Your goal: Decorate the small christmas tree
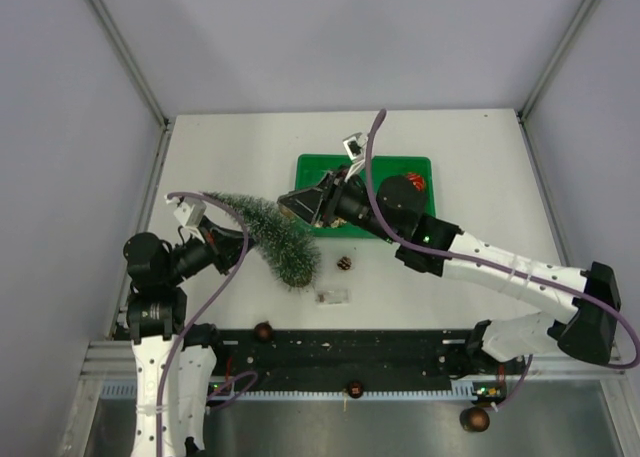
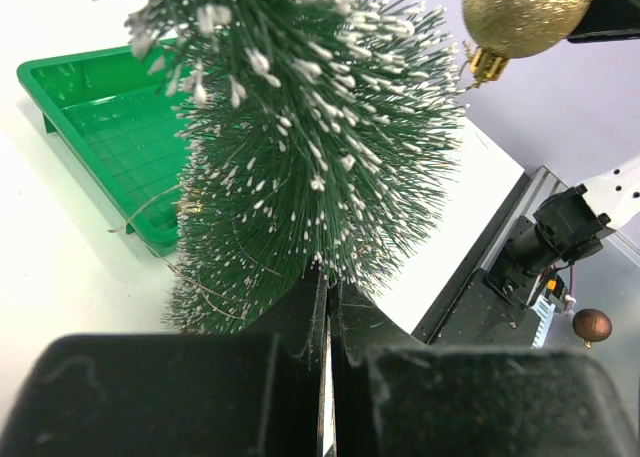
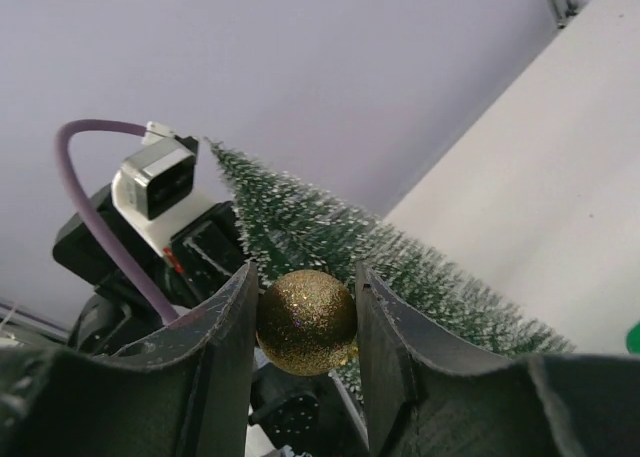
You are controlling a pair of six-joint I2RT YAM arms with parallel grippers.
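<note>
Overhead, the left gripper (image 1: 205, 209) is holding the small christmas tree (image 1: 275, 235) slanted beside the green tray (image 1: 320, 167). Left wrist: fingers (image 2: 290, 322) are pinching its side. Right wrist: the right gripper (image 3: 305, 277) is clamping a gold bauble (image 3: 307, 322); pressing in could twist the tree loose.

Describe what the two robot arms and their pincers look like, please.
Both arms have white links with black joint housings; see the left arm and right arm. A lilac cable loops along each. The left pincer and right pincer have matte black, slab-like fingers, scuffed and dusty.
</note>
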